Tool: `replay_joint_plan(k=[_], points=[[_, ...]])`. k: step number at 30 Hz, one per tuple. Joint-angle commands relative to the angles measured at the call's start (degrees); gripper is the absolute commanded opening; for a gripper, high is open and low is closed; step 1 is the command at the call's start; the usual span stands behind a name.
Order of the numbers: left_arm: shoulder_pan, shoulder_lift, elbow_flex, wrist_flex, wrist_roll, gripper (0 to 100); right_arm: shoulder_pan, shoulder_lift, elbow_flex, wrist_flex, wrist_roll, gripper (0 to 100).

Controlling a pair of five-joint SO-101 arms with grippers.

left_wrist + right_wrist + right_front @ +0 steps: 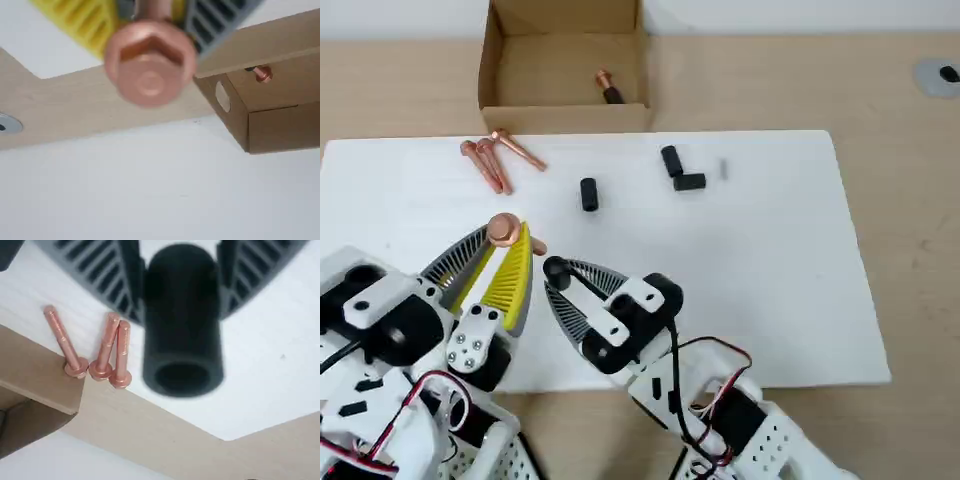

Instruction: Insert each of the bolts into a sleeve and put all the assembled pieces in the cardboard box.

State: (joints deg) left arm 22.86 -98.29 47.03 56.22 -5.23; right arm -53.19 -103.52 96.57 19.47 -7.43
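Above the surface (770, 260), bolt (503, 229) nears sleeve (556, 268).
Left gripper (506, 240) pinches the bolt; right gripper (558, 276), just beside it, pinches the sleeve. Misaligned axes could jam the tip and knock either piece loose.

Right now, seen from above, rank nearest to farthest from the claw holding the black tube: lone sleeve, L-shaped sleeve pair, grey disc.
1. Lone sleeve, just beyond the right gripper.
2. L-shaped sleeve pair, farther, rightward.
3. Grey disc, far table corner.

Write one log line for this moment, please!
left gripper: shut on bolt; right gripper: shut on sleeve; cardboard box: one assembled piece; spare bolts: three; spare sleeves: three
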Motion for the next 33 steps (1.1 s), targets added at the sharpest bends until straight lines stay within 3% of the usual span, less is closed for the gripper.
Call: replay_joint_plan(k=[1,21,33], points=[[0.8,0.0,-3.1,0.2,0.3,1,-0.4,-8.8,0.0,-1.4,-0.2,0.9],[5.1,8.2,-11.6,10.6,1.2,0,-0.4,-8.8,0.0,0.6,-0.2,0.9],[5.3,8.2,-11.3,11.2,2.0,0,-0.4,-8.9,0.0,0.6,-0.2,0.9]])
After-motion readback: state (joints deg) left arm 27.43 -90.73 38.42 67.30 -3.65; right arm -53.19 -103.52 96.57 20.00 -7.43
